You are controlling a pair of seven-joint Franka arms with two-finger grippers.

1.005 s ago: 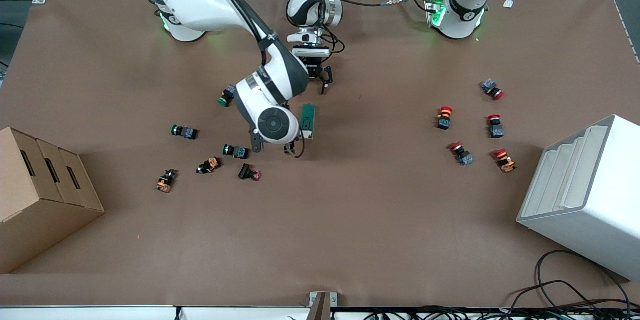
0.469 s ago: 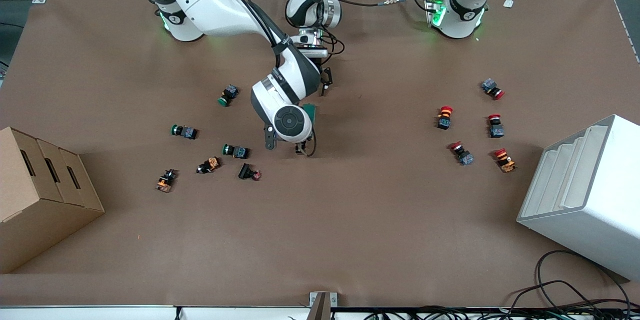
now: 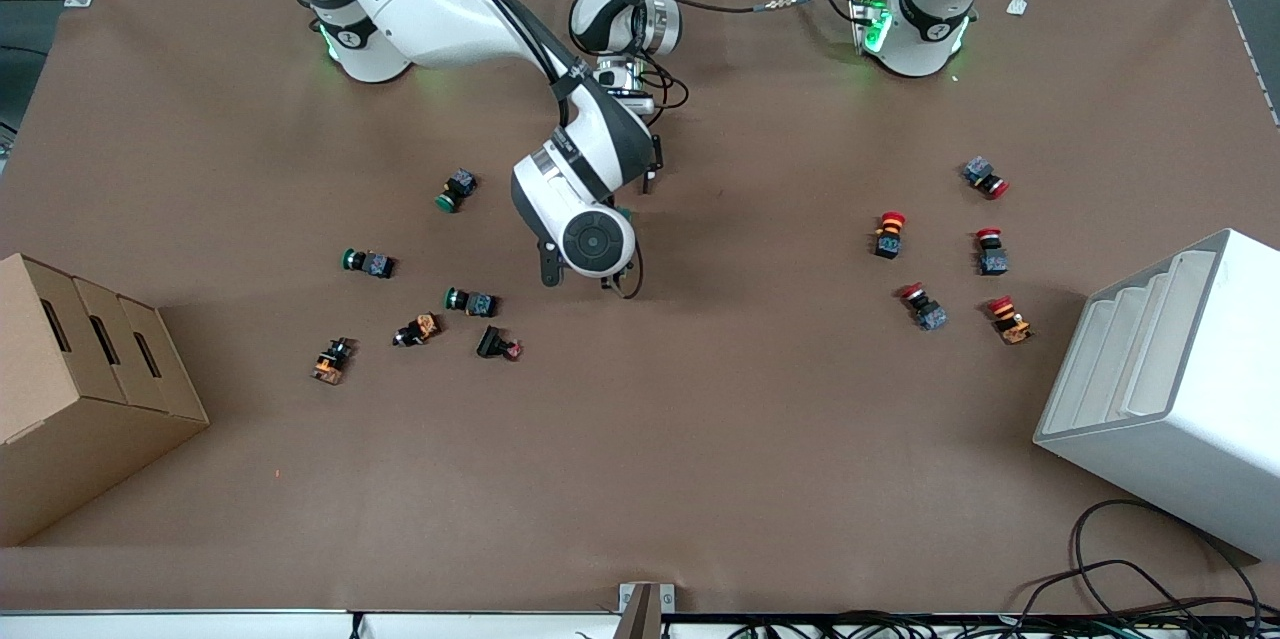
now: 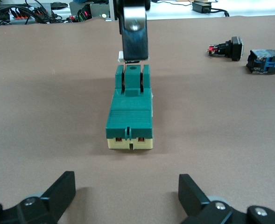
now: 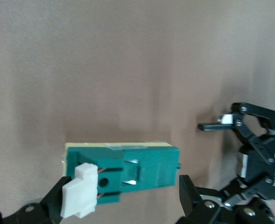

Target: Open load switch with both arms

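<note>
The load switch [image 4: 130,112] is a dark green block on a cream base, lying flat on the brown table. Its white lever [image 5: 79,191] sticks up at the end away from my left gripper. In the front view the right arm's wrist covers it, leaving only a green sliver [image 3: 625,212]. My right gripper [image 5: 123,184] hangs open over the switch, fingers spread along its length, one finger [image 4: 135,32] at the lever end. My left gripper [image 4: 127,176] is open and low over the table, just short of the switch's cream end [image 3: 650,169].
Green-capped push buttons [image 3: 365,262] and other small parts lie toward the right arm's end. Red-capped buttons [image 3: 890,231] lie toward the left arm's end. A cardboard box [image 3: 80,389] and a white bin [image 3: 1170,389] stand at the table's two ends.
The right arm has swung toward the left arm's end and now sits over the switch, hiding it in the front view. The left gripper has hardly moved.
</note>
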